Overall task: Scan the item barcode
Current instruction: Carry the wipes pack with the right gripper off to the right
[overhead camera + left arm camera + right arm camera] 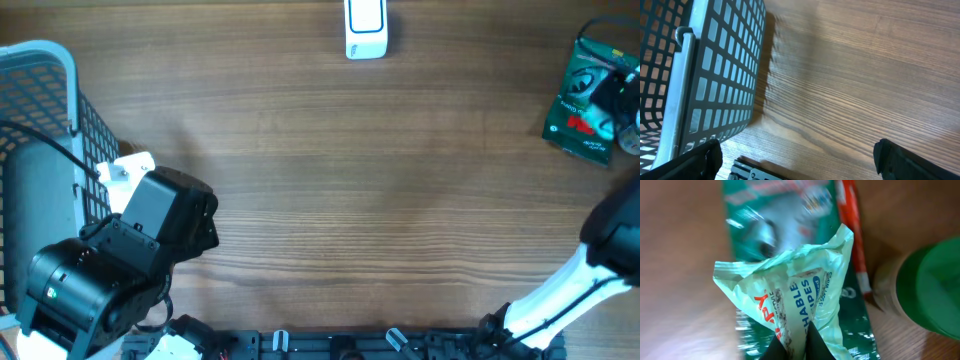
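The right end effector [794, 344] is clenched on a pale green wipes packet [790, 295], its two dark fingertips pinching the crumpled plastic at the near edge of the wrist view. The packet hangs over a dark green packet [780, 215] with a red stripe along its right side. Whether the two packets touch cannot be told. Just right of them is a green round thing [935, 290], too blurred to tell whether it is a lid or a cup.

From overhead, this group sits at the far right of the bench [330, 200], with the dark green packet [575, 100] partly under the right arm.

The white scanner [365, 30] stands at the far edge, near the middle, well apart from the packets.

A grey mesh basket [45, 60] stands at the far left. Most of its inside is in plain view, and looks empty. The left end effector [800, 160] is released, its fingers spread wide over bare bench just right of the basket wall [725, 75].
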Controlling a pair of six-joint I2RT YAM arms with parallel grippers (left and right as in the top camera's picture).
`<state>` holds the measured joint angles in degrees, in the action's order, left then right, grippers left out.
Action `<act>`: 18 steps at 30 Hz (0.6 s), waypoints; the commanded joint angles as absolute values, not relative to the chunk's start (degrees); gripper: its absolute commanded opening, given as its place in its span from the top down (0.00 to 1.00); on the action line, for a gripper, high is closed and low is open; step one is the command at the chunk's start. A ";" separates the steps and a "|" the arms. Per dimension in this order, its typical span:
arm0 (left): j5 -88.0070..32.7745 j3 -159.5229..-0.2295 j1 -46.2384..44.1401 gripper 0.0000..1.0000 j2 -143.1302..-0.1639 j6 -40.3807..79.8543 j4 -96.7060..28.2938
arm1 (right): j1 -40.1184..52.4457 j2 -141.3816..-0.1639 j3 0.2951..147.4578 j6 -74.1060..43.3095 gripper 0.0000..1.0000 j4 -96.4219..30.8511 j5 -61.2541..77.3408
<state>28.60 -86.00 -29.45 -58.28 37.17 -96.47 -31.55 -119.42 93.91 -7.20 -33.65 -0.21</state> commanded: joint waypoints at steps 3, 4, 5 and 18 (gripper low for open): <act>28.73 -86.04 -29.34 0.00 -58.13 37.93 -96.49 | -35.44 -124.14 94.37 -8.73 0.96 -34.37 -13.41; 28.73 -86.04 -29.34 0.00 -58.13 37.93 -96.49 | -36.05 -123.98 94.39 -9.45 0.96 -34.37 -14.04; 28.73 -86.04 -29.34 0.00 -58.11 37.93 -96.49 | -36.69 -123.92 94.45 -9.39 0.96 -34.41 -14.04; 28.73 -86.04 -29.34 0.00 -58.13 37.93 -96.49 | -37.89 -116.62 95.48 -15.46 0.00 -36.69 0.62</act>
<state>28.60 -86.00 -29.45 -58.28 37.17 -96.47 -38.44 -122.98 93.89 -13.02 -36.84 -7.81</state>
